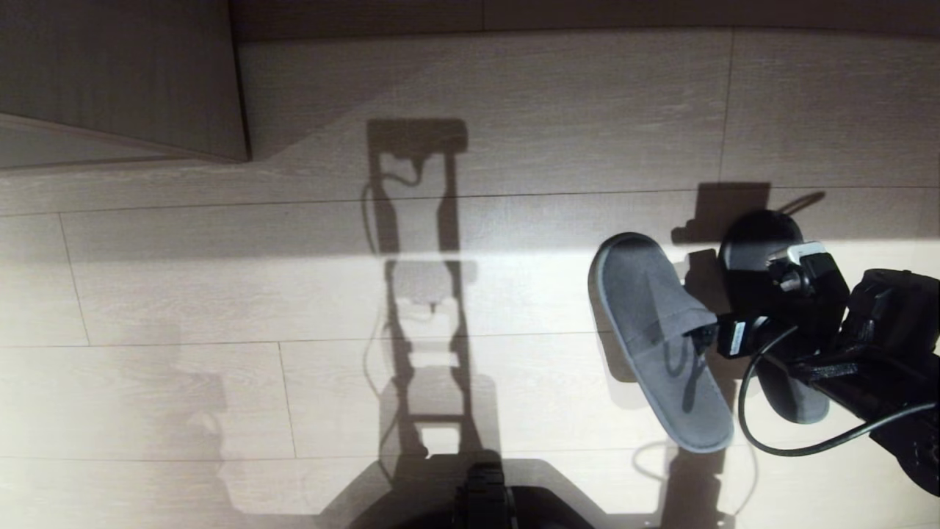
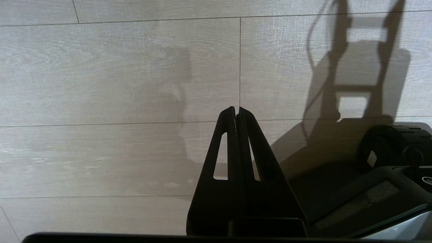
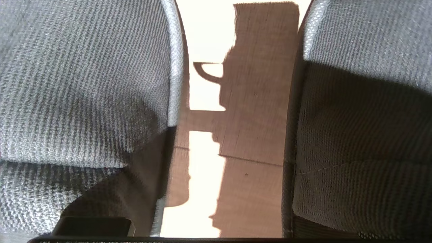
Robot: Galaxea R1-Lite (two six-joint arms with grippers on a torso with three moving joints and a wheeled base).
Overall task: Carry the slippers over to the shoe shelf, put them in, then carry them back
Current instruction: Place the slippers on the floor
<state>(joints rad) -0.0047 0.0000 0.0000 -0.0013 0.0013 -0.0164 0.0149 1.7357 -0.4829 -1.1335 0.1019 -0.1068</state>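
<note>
Fig.: my R gripper [image 1: 723,334], jaws wide, sits low between the two slippers [image 1: 661,338] on the floor; their long axes flank it. L gripper [image 2: 236,111] closed, parked further off.

The right arm [image 1: 874,345] is reached in low from the right edge of the head view, its gripper [image 1: 709,336] spread wide. The left gripper [image 2: 236,113] is held pointing down, its fingers pressed together.
</note>
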